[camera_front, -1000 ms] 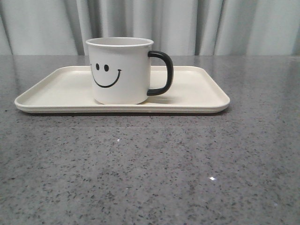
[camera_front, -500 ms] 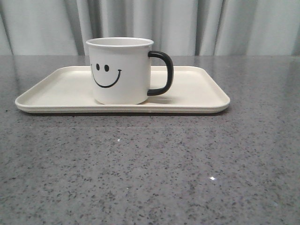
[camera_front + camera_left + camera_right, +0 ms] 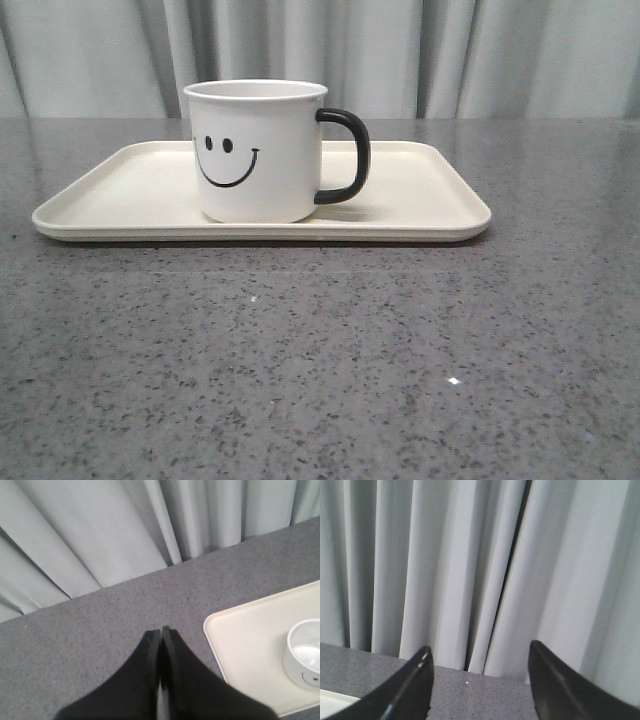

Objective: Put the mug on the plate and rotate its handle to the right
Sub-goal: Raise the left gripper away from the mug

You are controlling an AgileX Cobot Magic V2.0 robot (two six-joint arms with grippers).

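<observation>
The white mug point(image 3: 258, 150) with a black smiley face stands upright on the cream plate point(image 3: 420, 205), its black handle point(image 3: 347, 155) pointing right. In the left wrist view the mug point(image 3: 304, 655) and a corner of the plate point(image 3: 245, 645) show off to one side of my left gripper point(image 3: 160, 630), which is shut with nothing between its fingers and hangs over bare table. My right gripper point(image 3: 480, 652) is open and empty, facing the curtain, with a sliver of the plate point(image 3: 335, 696) at the edge of its view. Neither gripper shows in the front view.
The grey speckled table point(image 3: 320, 350) stretches in front of the plate. A pale grey curtain point(image 3: 320, 50) hangs behind the table's far edge.
</observation>
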